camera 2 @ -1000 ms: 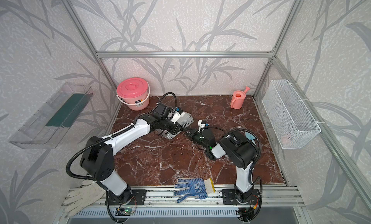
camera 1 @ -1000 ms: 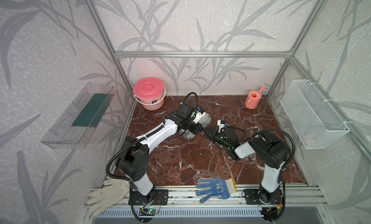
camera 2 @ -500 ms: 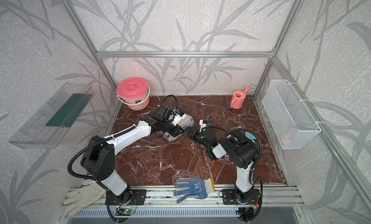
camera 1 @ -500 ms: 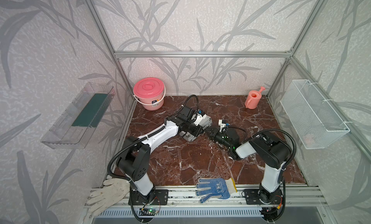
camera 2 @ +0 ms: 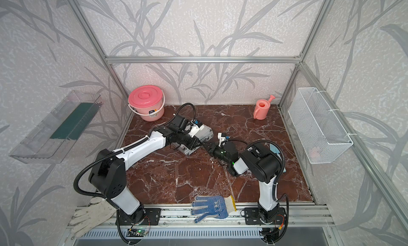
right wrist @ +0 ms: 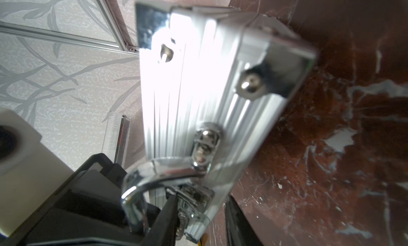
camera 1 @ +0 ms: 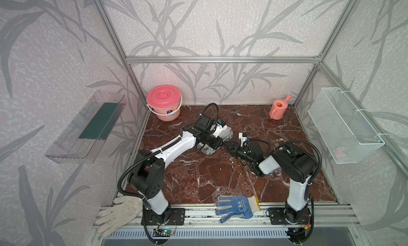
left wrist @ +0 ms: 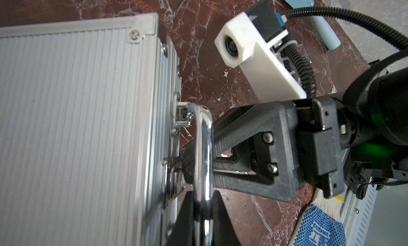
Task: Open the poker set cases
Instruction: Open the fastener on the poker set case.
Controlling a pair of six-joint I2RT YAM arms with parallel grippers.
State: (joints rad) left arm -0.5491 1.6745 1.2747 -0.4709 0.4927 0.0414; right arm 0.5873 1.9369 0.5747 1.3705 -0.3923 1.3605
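Over mid-table the case (camera 1: 227,133) is held up, shut, lid yet to lift. Left gripper (left wrist: 204,214) pinches its handle (left wrist: 204,150); right gripper's (left wrist: 187,163) parted jaws straddle a latch (right wrist: 194,196).

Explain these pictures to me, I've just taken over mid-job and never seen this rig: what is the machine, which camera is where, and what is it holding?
Two robot arms stand at the front of a red marble table, each ending in a two-fingered pincer. The two wide pictures come from a paired camera overhead; the two close-ups come from cameras on the arms' wrists. Held up over the table is a silver case, which looks closed, and at the back of the table are a pink bucket and a pink watering can; a blue glove and a white glove lie at the front edge. The left pincer is shut on the case's chrome handle. The right pincer, jaws apart, is at a latch beside the handle; whether that latch is released I cannot tell.
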